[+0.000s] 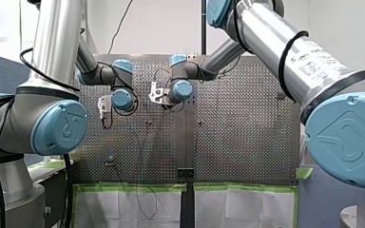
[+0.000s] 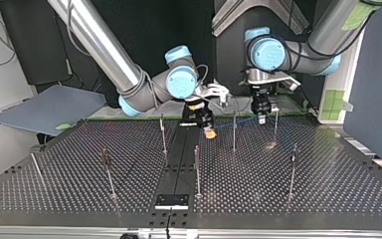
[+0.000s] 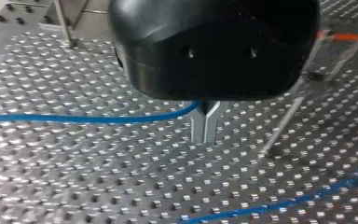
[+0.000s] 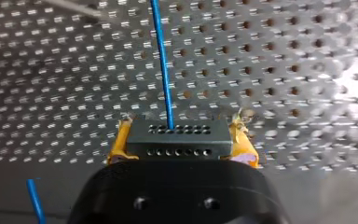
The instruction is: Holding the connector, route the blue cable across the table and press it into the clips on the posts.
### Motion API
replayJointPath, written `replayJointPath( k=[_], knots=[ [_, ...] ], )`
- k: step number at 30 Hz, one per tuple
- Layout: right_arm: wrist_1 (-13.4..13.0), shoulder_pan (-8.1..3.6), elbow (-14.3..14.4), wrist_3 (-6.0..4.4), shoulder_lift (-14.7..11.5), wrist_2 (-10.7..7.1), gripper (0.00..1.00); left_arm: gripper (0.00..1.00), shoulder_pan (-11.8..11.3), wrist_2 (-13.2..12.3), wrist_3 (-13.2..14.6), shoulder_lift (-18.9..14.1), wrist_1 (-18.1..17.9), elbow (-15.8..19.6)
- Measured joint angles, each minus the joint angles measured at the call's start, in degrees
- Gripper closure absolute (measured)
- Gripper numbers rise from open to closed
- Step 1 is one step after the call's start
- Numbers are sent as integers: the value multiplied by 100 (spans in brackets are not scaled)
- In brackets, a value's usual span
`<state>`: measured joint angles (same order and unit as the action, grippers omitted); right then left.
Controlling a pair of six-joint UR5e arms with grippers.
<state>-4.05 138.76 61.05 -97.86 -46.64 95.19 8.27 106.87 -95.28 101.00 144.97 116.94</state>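
My right pincer (image 4: pixel 181 140) clamps the stiff black block connector (image 4: pixel 177 145), the soundest hold; my left pincer (image 3: pixel 205 126) pinches its thin blue cable (image 3: pixel 88 119), likely limp and light.

Top view, upper centre: right gripper (image 2: pixel 207 131) left of left gripper (image 2: pixel 262 118), both over tabletop (image 2: pixel 328 189) far edge. One post (image 2: pixel 234 132) between them, others nearer frame bottom. Connector (image 4: pixel 177 137) sits in right gripper; cable (image 2: pixel 225 124) spans from it across to left gripper, pinched between its fingers.
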Motion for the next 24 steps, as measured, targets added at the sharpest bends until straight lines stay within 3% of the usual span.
replayJointPath(
  k=[11, 24],
  knots=[
    [2, -10, 487, 37, 2, 13, 100, 100, 63, -118, 4, 541, -173, 59],
    [-13, -72, 631, 38, 11, -6, 100, 100, 32, -247, -71, 769, -400, 121]
  ],
)
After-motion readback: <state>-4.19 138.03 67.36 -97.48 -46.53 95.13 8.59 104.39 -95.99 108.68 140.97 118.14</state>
